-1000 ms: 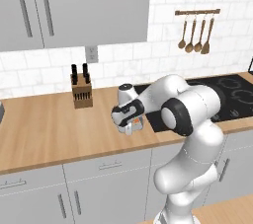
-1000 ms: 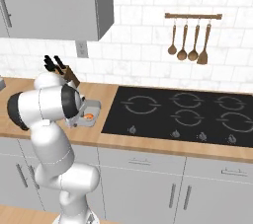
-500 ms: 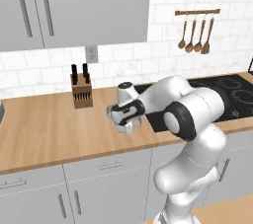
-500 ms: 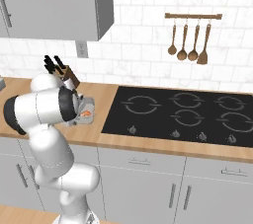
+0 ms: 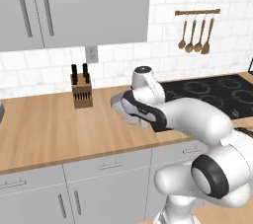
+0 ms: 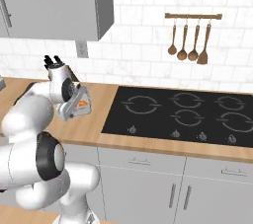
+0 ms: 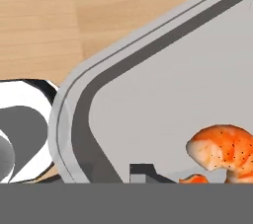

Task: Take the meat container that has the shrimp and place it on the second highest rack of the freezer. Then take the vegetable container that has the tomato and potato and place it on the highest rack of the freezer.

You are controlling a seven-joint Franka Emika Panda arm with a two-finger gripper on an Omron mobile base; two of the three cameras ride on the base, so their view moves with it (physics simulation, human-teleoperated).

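The meat container point(image 7: 173, 70), a pale grey shallow tray, hangs tilted just above the wooden counter. The orange shrimp point(image 7: 222, 151) lies in it near the gripped end. My gripper point(image 6: 73, 108) is shut on the tray's rim, and one dark fingertip point(image 7: 142, 172) shows against the tray's inner wall. In the right base view the meat container point(image 6: 82, 107) tips up beside the hand, with the shrimp point(image 6: 83, 103) visible inside. In the left base view the tray point(image 5: 117, 103) peeks out behind my forearm. The freezer and the vegetable container with tomato and potato are out of view.
A knife block point(image 5: 82, 92) stands on the counter point(image 5: 44, 129) near the wall, left of the tray. A black stovetop point(image 6: 183, 114) lies to the right. Wooden spoons point(image 6: 188, 38) hang on the tiled wall. Grey cabinets point(image 5: 74, 6) hang overhead.
The gripper has closed on the tray's rim and lifted it off the counter, so it now tilts. The arm's elbow has swung lower.
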